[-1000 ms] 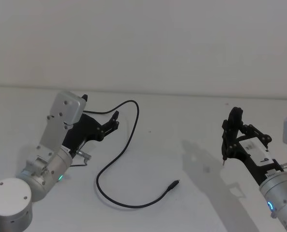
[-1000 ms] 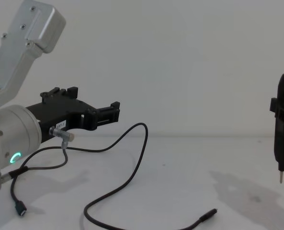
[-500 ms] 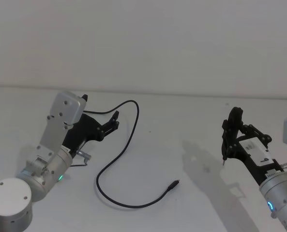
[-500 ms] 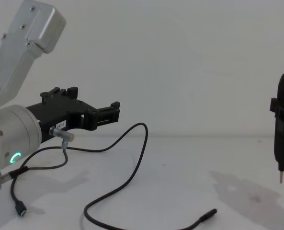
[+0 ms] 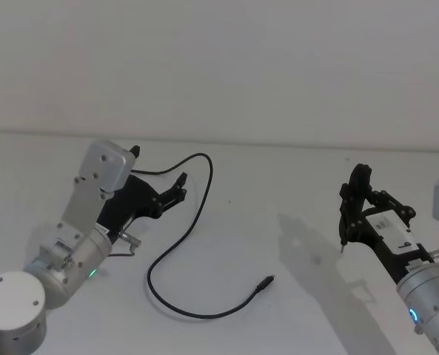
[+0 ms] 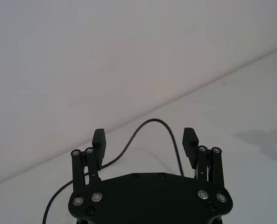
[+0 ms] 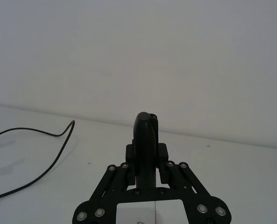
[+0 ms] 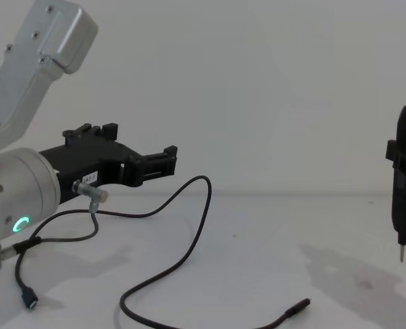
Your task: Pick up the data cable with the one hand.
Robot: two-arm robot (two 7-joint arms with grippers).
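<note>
here left gripper, jaws apart, sits near the data cable, both ends in view; right gripper clenches pen tool

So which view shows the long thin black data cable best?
The head view: the thin black data cable shows from the black left gripper round to its slim plug. The chest view sees it side-on, curves flattened. The left wrist view catches an arch beyond the open jaws; the right wrist view, one stretch.
</note>
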